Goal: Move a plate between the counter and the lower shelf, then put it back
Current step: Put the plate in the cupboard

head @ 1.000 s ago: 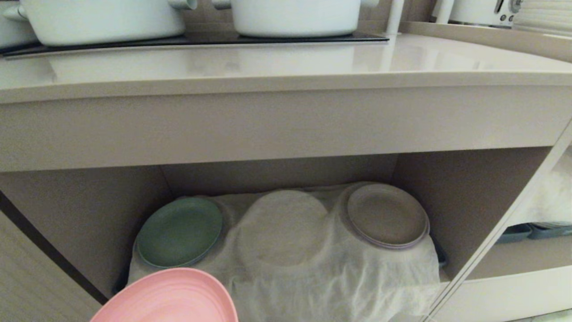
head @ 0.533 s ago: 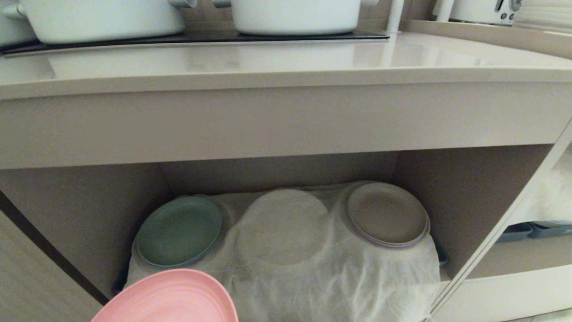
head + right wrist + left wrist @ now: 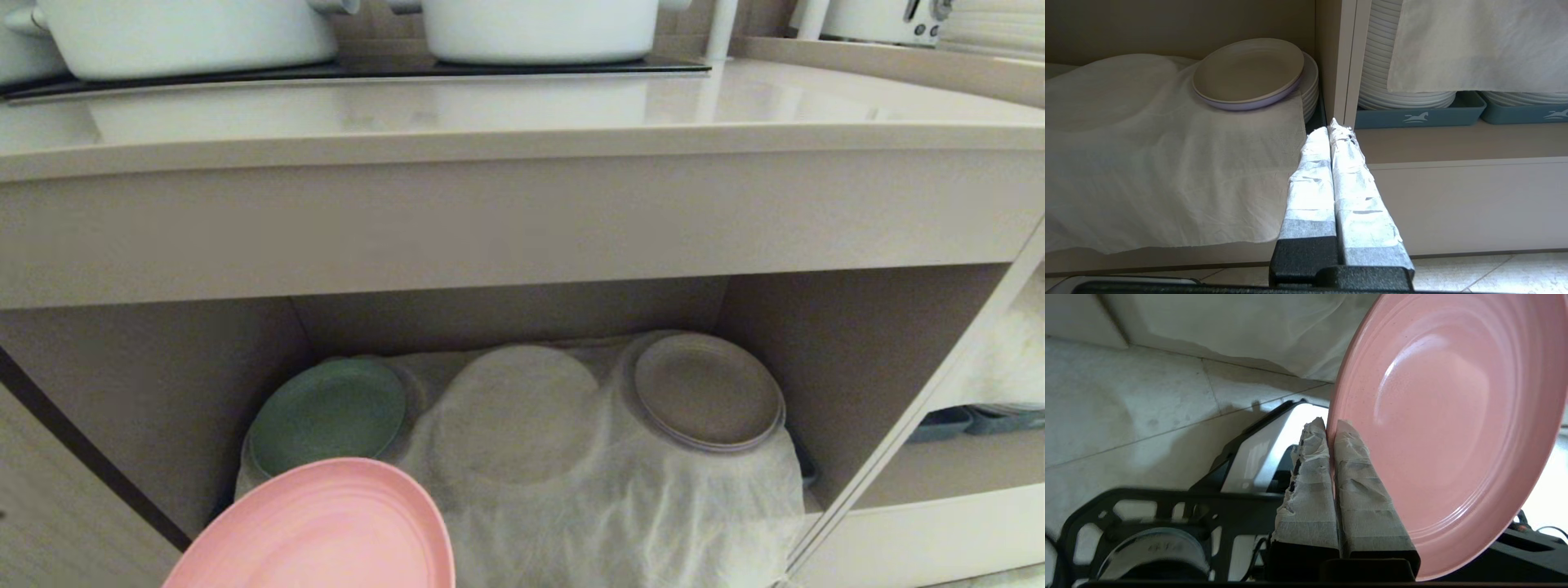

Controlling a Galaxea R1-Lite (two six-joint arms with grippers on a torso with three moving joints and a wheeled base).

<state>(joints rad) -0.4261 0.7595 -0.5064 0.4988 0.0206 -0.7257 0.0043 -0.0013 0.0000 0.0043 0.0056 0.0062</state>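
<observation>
The pink plate (image 3: 326, 529) hangs in the air at the lower left of the head view, in front of the lower shelf (image 3: 147, 392) and below the counter (image 3: 506, 114). In the left wrist view my left gripper (image 3: 1330, 425) is shut on the rim of the pink plate (image 3: 1445, 408), one taped finger on each face. The arm itself is out of the head view. My right gripper (image 3: 1331, 126) is shut on nothing, parked low before the post between the two shelves.
On the white cloth (image 3: 620, 506) in the lower shelf lie a green plate (image 3: 326, 416) at the left and a grey-brown plate (image 3: 706, 392) at the right. White pots (image 3: 539, 28) stand on the hob. Blue trays (image 3: 1419, 114) with stacked white plates fill the neighbouring shelf.
The pink plate has risen and moved a little toward the shelf, now covering the green plate's near edge. The right gripper has not moved.
</observation>
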